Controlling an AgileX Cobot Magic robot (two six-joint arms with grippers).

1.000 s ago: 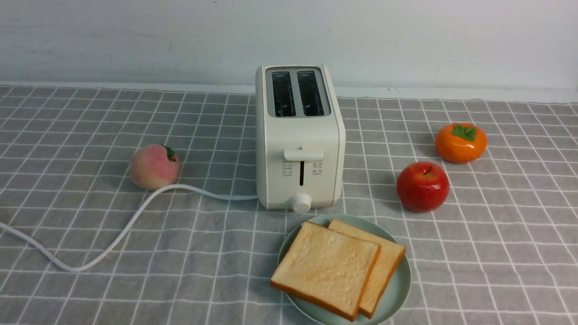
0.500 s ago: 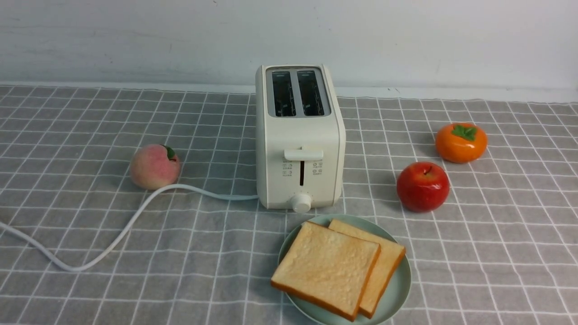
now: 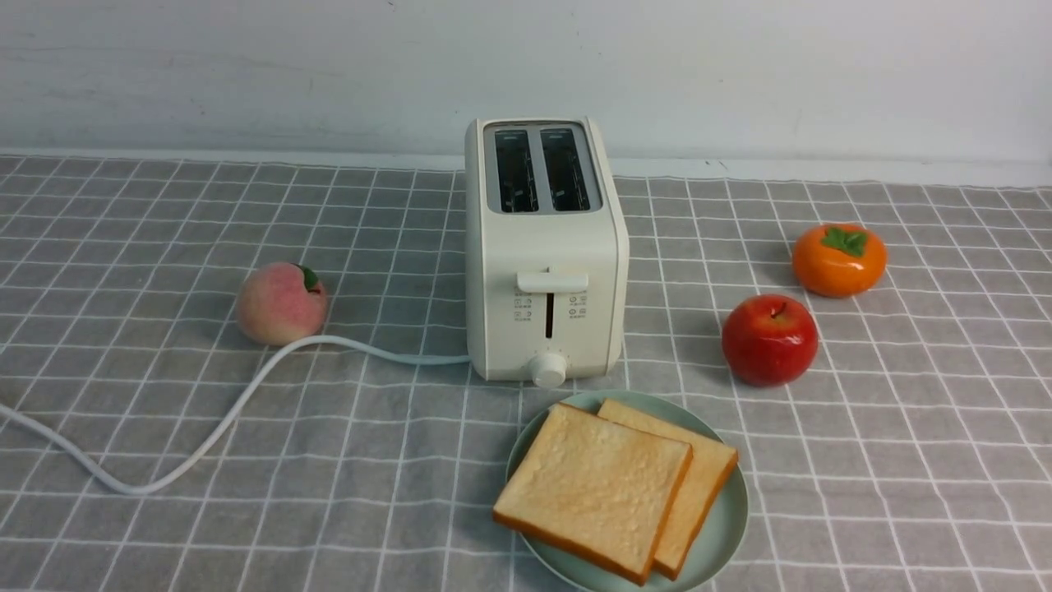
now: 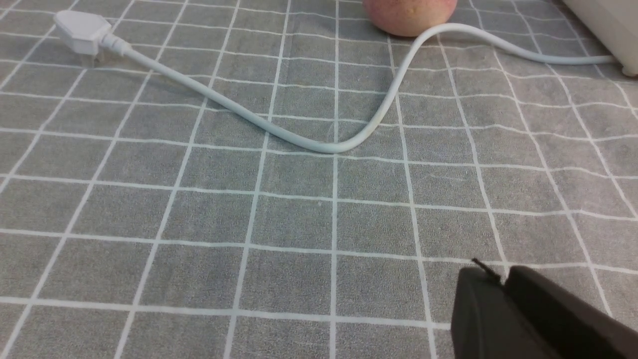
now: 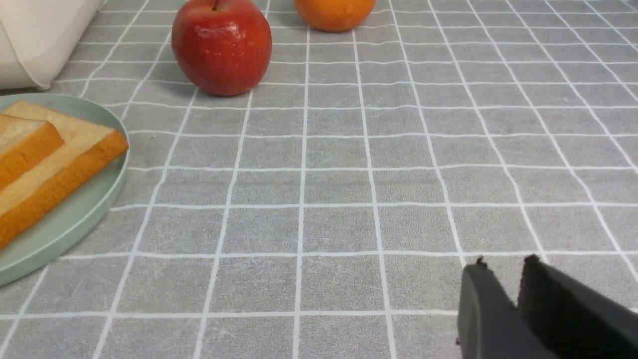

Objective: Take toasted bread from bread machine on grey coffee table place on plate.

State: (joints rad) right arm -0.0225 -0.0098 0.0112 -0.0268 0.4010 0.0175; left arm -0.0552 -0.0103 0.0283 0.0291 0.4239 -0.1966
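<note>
While the toaster (image 3: 546, 263) stands at upper centre in the front view, both bread slices (image 3: 608, 485) lie overlapping on the green plate (image 3: 727, 526), lower centre.

The left wrist view shows the left pincer (image 4: 491, 274) nearly closed, gripping nothing.

In the right wrist view, the right pincer (image 5: 506, 267) is slightly parted, empty.

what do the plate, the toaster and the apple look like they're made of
Plate: probably glazed ceramic, though plastic is possible; smooth, pale green, with a soft sheen.
Toaster: likely moulded plastic with a satin finish, judging by its even cream colour and rounded edges; painted metal can't be ruled out.
Apple: perhaps glossy plastic or lacquered foam, given its sharp highlights, but a real waxed one could look similar.
</note>
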